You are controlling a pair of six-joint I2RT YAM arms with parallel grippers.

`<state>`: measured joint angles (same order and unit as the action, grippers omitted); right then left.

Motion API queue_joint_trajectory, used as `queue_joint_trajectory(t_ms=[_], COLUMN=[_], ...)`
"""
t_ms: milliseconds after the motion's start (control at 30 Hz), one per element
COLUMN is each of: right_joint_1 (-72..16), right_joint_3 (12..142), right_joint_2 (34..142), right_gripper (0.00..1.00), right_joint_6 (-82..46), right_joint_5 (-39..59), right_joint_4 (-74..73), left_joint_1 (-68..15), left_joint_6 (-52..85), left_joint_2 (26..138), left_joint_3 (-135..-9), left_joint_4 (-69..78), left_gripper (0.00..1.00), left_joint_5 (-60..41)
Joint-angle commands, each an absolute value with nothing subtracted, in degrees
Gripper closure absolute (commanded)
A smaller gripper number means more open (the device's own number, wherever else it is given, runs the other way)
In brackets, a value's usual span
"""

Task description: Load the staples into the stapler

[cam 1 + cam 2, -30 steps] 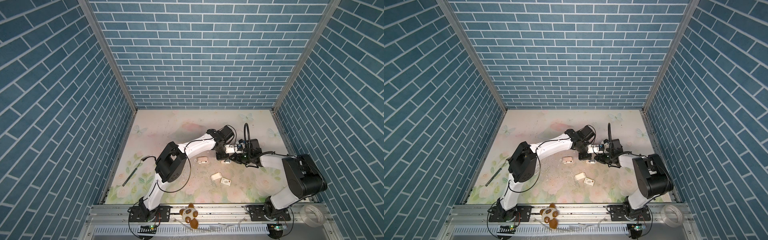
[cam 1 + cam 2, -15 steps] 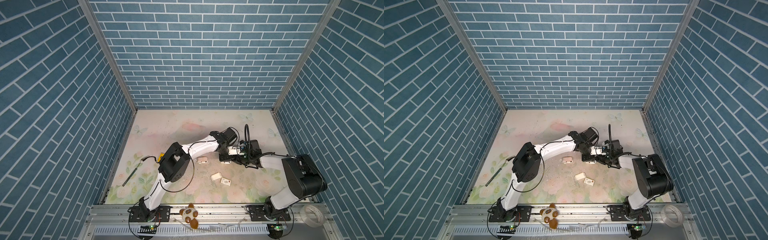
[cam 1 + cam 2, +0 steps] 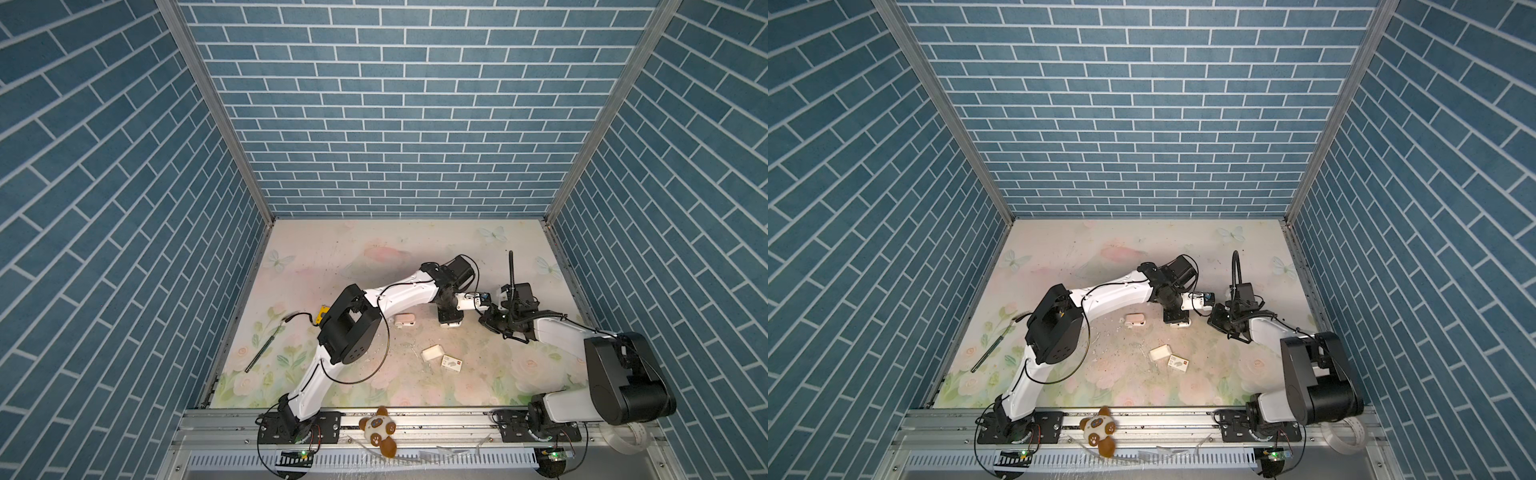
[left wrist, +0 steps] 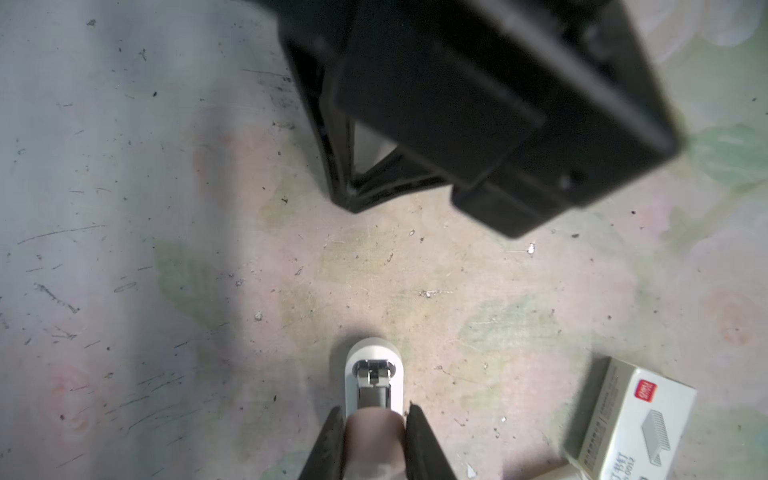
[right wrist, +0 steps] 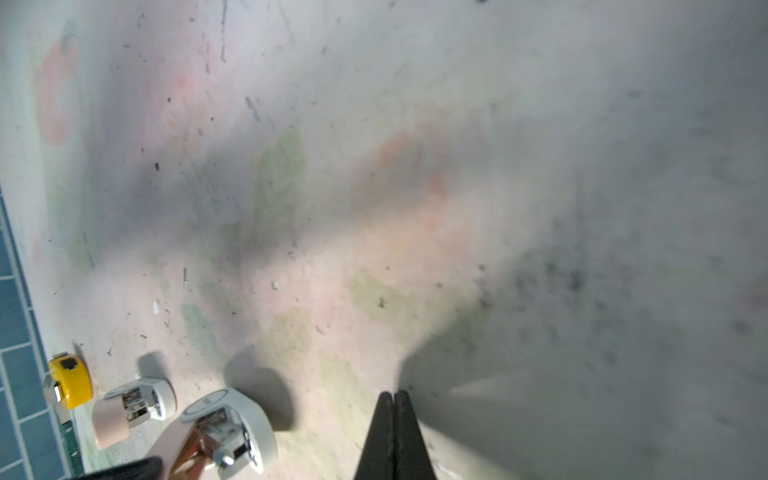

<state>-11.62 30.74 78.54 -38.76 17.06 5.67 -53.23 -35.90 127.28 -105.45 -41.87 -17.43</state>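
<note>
Left arm (image 3: 399,293) elbow sits a bit further toward 3 o'clock than a second ago, so the yellow tape measure (image 3: 322,314) peeks out now. Right claw has moved toward 3 o'clock too. Left claw (image 4: 374,409) is clamped on the stapler (image 4: 374,376) by its pink top. Right claw (image 5: 394,398) is pinched together, empty. Staple tray (image 3: 432,352) lies at 7 o'clock from the stapler, with the sleeve (image 3: 452,363) just beside it at 4 o'clock. Can't tell what's inside either.

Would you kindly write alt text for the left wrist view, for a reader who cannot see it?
The left gripper is shut on a pink-and-white stapler, its metal staple channel showing, seen against a scuffed floral mat. A white staple box lies nearby, and a blurred black robot part looms beyond the stapler.
</note>
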Motion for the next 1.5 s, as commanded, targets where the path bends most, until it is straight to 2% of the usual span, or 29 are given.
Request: queue_joint_trajectory(t_ms=[0, 533, 1100, 1467], right_joint_1=[-10.5, -9.2, -9.0, -9.0], right_joint_3=[31.5, 33.1, 33.5, 32.0], right_joint_2=[73.5, 54.3, 50.6, 49.6], right_gripper=[0.96, 0.96, 0.97, 0.97], right_joint_6=[-40.3, -40.4, -40.1, -40.3], right_joint_5=[8.8, -1.1, -2.7, -1.9], right_joint_4=[16.3, 32.0, 34.2, 33.3], left_joint_1=[-54.0, -55.7, -57.0, -58.3], left_joint_6=[-35.3, -36.8, -38.7, -37.1], left_joint_2=[130.8, 141.6, 153.4, 152.9], left_joint_3=[-107.0, -117.1, -129.2, -125.1], left_joint_4=[-45.8, -54.9, -69.6, -66.2], left_gripper=[0.91, 0.95, 0.99, 1.00], left_joint_5=[-15.3, -10.9, -11.9, -9.3])
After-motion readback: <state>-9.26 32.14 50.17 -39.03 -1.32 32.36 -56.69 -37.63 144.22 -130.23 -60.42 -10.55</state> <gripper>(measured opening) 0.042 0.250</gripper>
